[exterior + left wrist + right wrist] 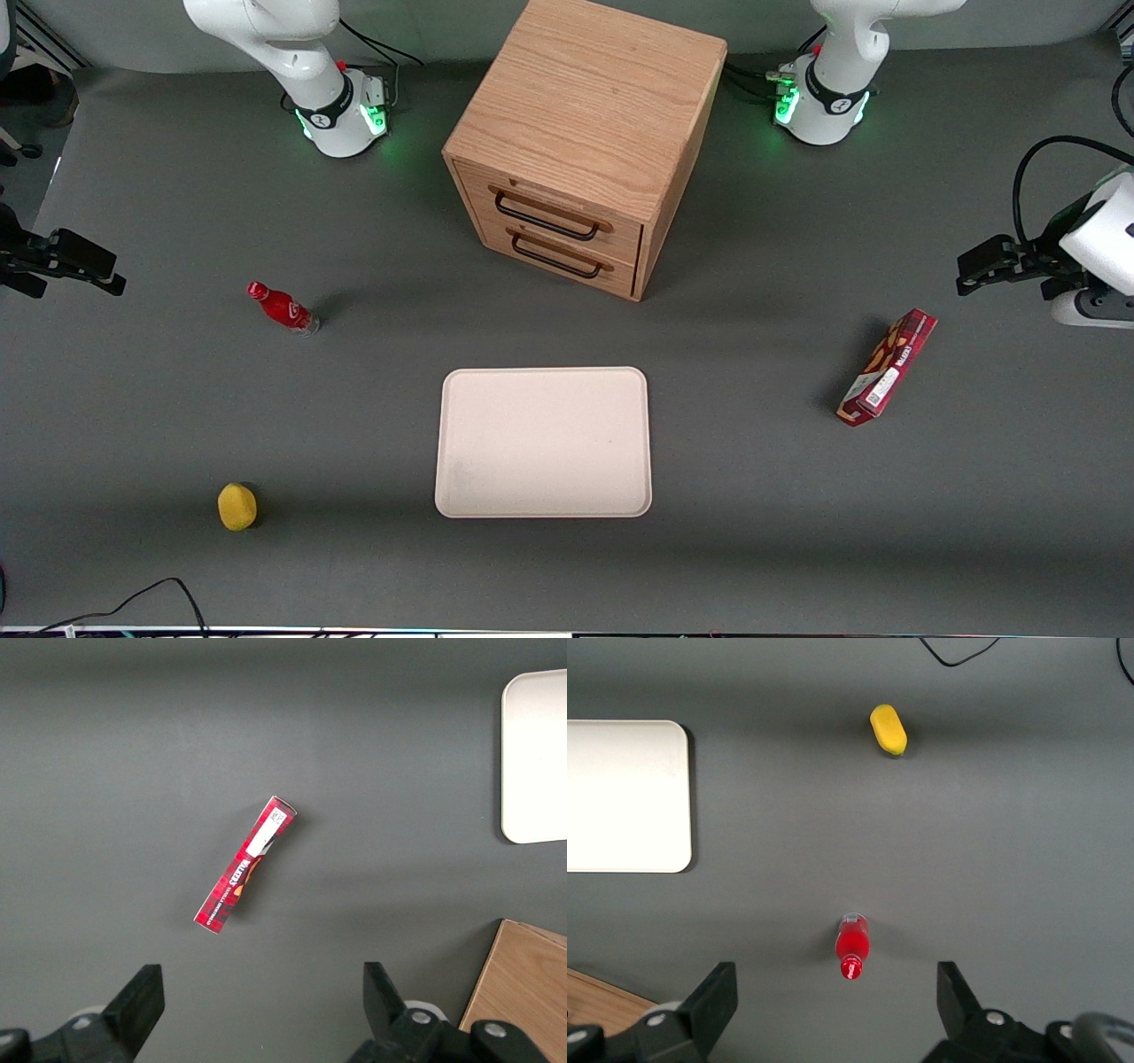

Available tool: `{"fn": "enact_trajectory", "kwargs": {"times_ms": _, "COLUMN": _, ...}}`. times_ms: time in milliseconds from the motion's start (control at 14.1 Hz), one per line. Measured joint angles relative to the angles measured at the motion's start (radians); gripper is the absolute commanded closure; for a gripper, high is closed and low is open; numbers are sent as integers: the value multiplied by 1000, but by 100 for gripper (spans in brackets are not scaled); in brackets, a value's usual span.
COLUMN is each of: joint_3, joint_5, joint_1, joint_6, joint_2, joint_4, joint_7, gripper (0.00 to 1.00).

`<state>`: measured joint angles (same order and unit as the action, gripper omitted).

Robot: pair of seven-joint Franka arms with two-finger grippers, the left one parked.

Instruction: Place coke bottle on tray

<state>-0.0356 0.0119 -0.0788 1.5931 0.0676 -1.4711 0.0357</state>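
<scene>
A wooden cabinet [580, 146], a lemon [237, 507] and a snack box [887, 367] sit well apart.

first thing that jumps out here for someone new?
The wooden cabinet dominates mid-table, with the bare tray in front of its drawers. The upright coke bottle stands toward the working arm's end, a lemon nearer the camera. The hand hangs open above the bottle.

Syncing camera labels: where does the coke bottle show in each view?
Front view: coke bottle stands on the table toward the working arm's end, farther from the camera than the lemon.
Right wrist view: bottle upright between the open end effector fingers' line of sight, below it.
Left wrist view: not in it.
Shared landmark: the tray.
</scene>
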Motion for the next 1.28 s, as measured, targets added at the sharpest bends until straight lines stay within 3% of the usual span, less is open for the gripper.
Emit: {"fn": "enact_trajectory", "kwargs": {"times_ms": 1277, "joint_3": -1, "joint_5": 9, "joint_1": 3, "joint_6": 0, "joint_2": 17, "joint_4": 0, "joint_7": 0, "gripper": 0}}
